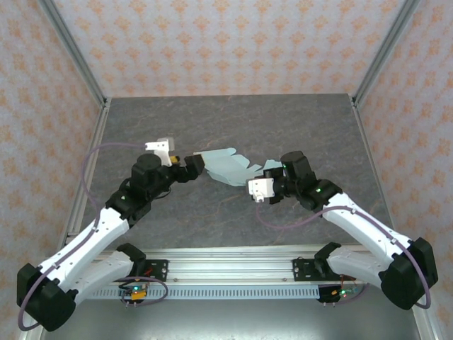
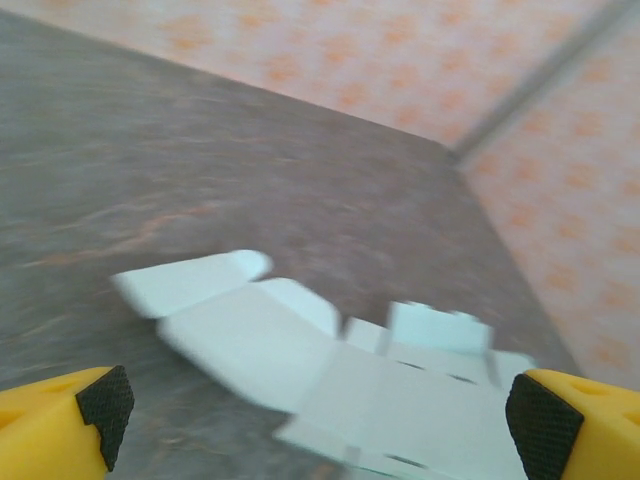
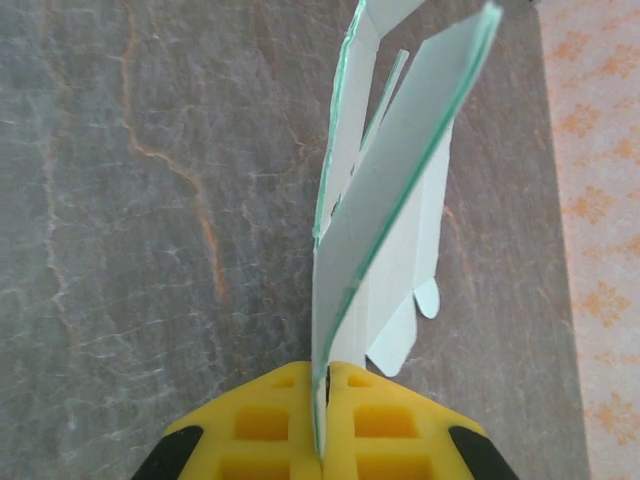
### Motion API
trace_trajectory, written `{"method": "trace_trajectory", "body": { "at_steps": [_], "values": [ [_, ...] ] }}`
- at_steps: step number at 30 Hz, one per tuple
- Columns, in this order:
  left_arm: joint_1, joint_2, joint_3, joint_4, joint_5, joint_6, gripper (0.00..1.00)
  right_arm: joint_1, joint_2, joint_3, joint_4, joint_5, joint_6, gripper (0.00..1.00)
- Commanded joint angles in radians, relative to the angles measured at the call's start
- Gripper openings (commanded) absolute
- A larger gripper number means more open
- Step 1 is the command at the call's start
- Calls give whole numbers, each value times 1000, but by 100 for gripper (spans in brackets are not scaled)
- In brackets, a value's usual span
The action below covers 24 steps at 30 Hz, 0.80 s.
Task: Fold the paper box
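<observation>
Mid-table, the unfolded box (image 1: 230, 168) is pinched at its right edge in the right gripper's (image 3: 325, 400) tight jaws. The left gripper (image 2: 322, 412) gapes wide at its left end, holding nothing. Best to close it squarely on one flap near the crease, the right holding firm

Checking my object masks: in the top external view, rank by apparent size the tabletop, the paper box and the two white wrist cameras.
1. tabletop
2. paper box
3. left wrist camera and right wrist camera: they look alike, so not ranked.
</observation>
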Motion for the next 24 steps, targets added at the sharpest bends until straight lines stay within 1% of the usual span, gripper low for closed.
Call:
{"method": "trace_trajectory", "body": {
  "at_steps": [1,3,4,7,8,9,10,11,13,14,16,19,21,23,24],
  "values": [
    [-81,-47,49,-39,209,165,100,-1,15,77,-106,-87,-5,0],
    [-133,-68,41,-42,213,248,100,-7,42,124,-189,-127,-7,0],
    [-145,-70,40,-42,220,265,100,-6,51,142,-224,-140,-13,0],
    [-169,-69,49,-47,321,352,100,-5,63,169,-288,-151,-23,0],
    [-178,-71,50,-63,320,389,100,-7,60,172,-300,-148,-26,0],
    [-186,-76,47,-74,291,433,100,-7,59,176,-319,-137,-37,0],
    [-191,-86,23,-53,274,483,100,-6,57,181,-340,-128,-45,0],
    [-193,-105,-24,-5,288,565,100,-6,56,189,-364,-117,-52,0],
    [-200,-157,-107,53,363,779,100,-5,50,201,-407,-103,-72,0],
    [-207,-180,-125,50,366,851,100,-7,47,210,-426,-100,-75,0],
    [-207,-188,-119,40,350,955,100,-6,39,221,-451,-99,-82,0],
    [-207,-102,-40,-47,329,1062,100,-7,37,239,-482,-102,-100,0],
    [-207,9,48,-141,302,1142,99,-6,39,252,-500,-104,-110,0],
    [-209,84,92,-172,281,1210,94,-6,42,261,-510,-104,-121,0],
    [-210,102,99,-169,293,1219,94,-7,42,266,-516,-99,-130,0]
  ]
}}
